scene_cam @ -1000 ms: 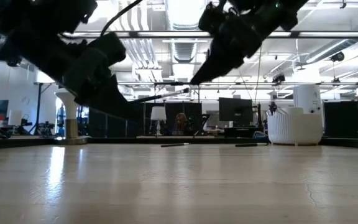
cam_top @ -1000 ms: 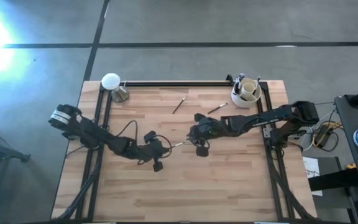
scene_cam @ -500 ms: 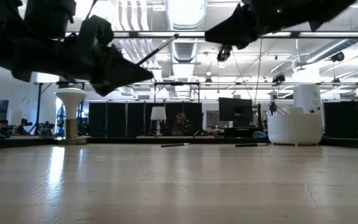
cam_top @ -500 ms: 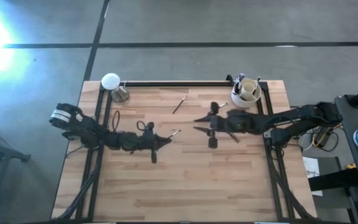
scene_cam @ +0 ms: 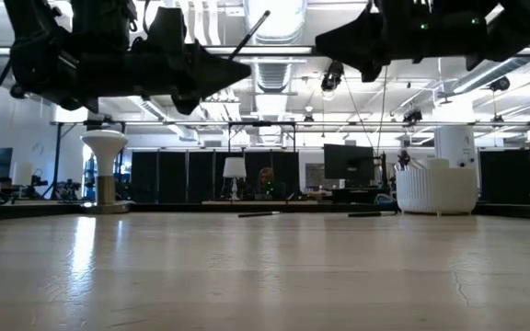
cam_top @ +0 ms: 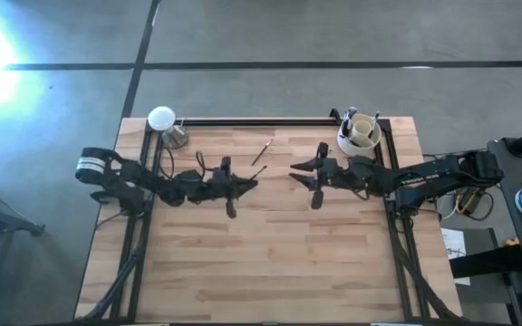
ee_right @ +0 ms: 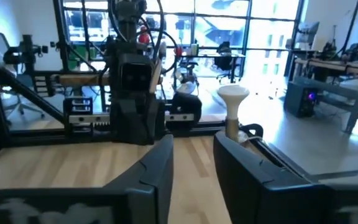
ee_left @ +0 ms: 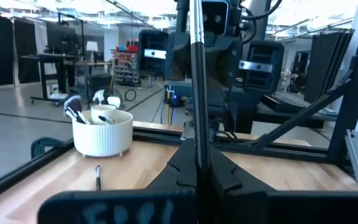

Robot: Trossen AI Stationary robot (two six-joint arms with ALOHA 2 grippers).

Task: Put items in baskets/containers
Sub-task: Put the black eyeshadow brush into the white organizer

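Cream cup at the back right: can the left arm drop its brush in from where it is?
Probably not directly: the left gripper, shut on a brush, hangs mid-table, and the right gripper sits between it and the cream cup.

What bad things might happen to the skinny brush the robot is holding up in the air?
1. The left gripper pinches the thin dark-handled makeup brush only near its bottom end, high above the wooden table. It might slip out and fall.
2. The round cream-white cup sits at the far right corner, and the right gripper, jaws open and empty, hangs in between. Carrying the brush straight across might bump it.
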